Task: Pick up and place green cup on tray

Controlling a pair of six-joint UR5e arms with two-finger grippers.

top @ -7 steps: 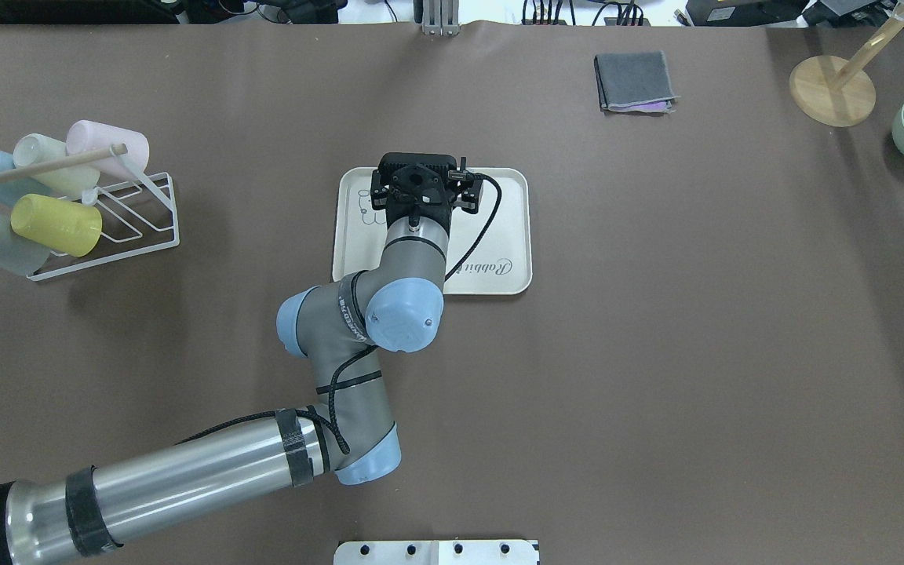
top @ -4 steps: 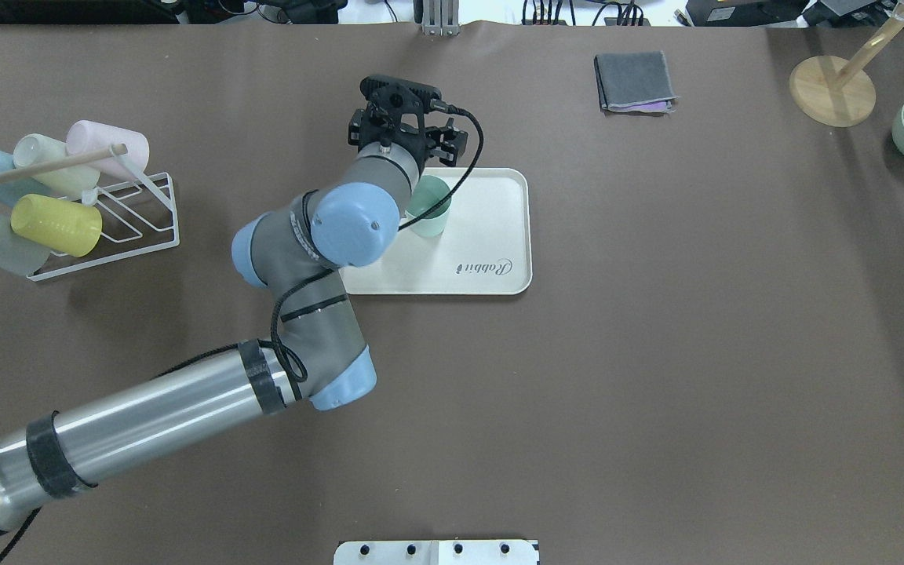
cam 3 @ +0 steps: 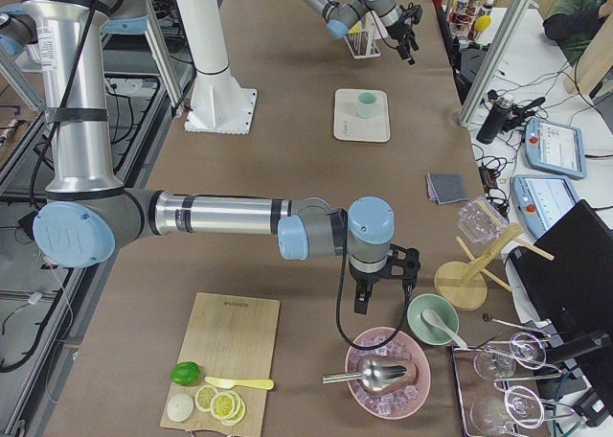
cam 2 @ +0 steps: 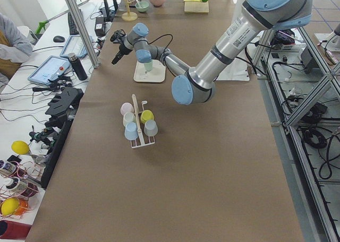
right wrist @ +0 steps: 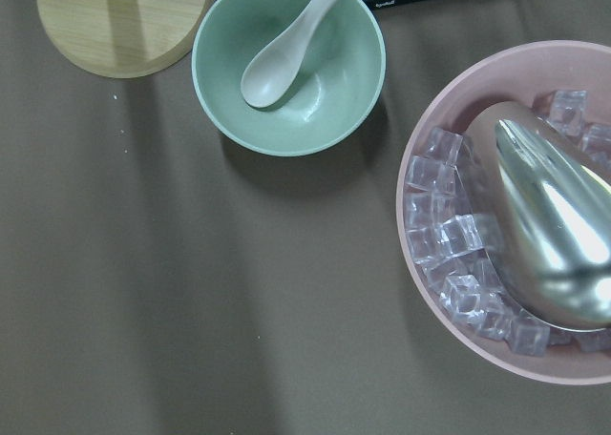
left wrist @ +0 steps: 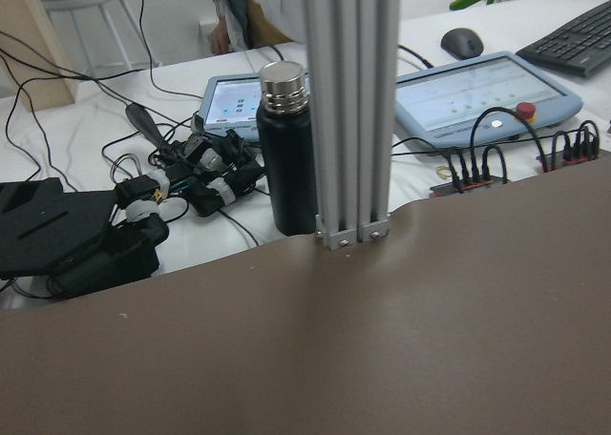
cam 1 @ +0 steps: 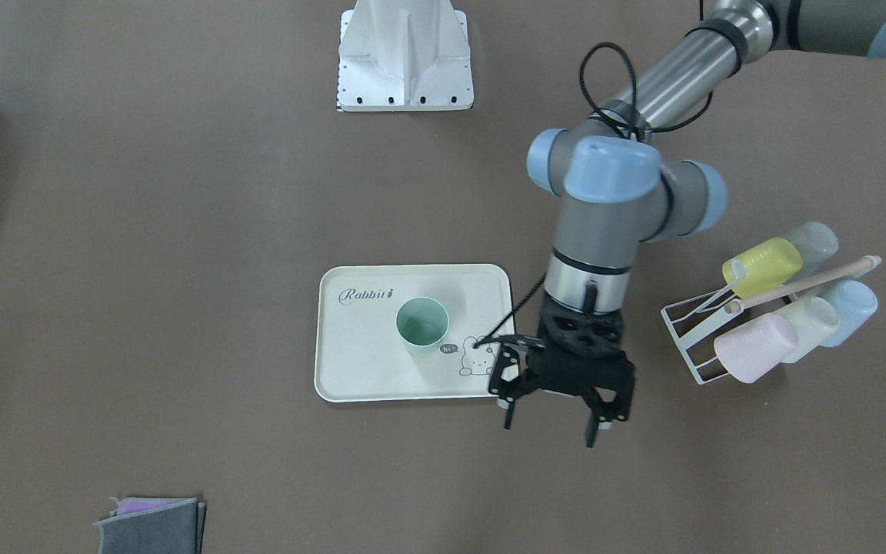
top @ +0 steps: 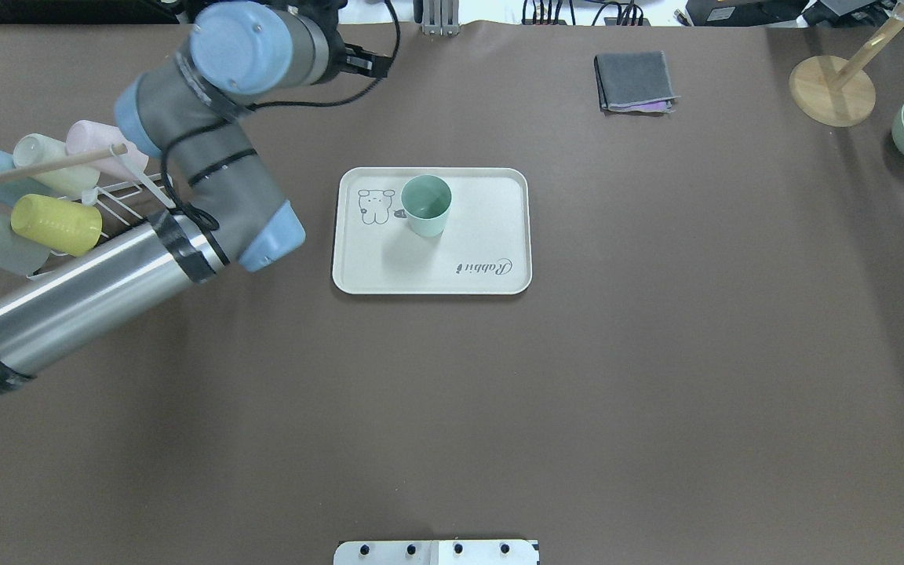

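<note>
The green cup [top: 426, 204] stands upright on the cream tray [top: 483, 235], next to its bunny drawing; it also shows in the front-facing view [cam 1: 421, 323] on the tray [cam 1: 358, 369]. My left gripper [cam 1: 550, 431] is open and empty, raised above the table off the tray's far left corner, apart from the cup. In the overhead view its arm [top: 209, 157] shows, with the gripper's fingers near the top edge. My right gripper [cam 3: 369, 301] shows only in the exterior right view, over the bowls at the table's right end; it is open.
A white wire rack [top: 118, 227] with several pastel cups stands left of the tray. A folded grey cloth [top: 634, 81], a wooden stand [top: 832, 90] and a green bowl with a spoon [right wrist: 286, 68] are at the far right. A pink bowl of ice [right wrist: 516, 216] holds a metal scoop.
My left gripper was down over the tray; it has let go of the green cup, risen and swung away to the far left. The cup now stands alone on the tray.
</note>
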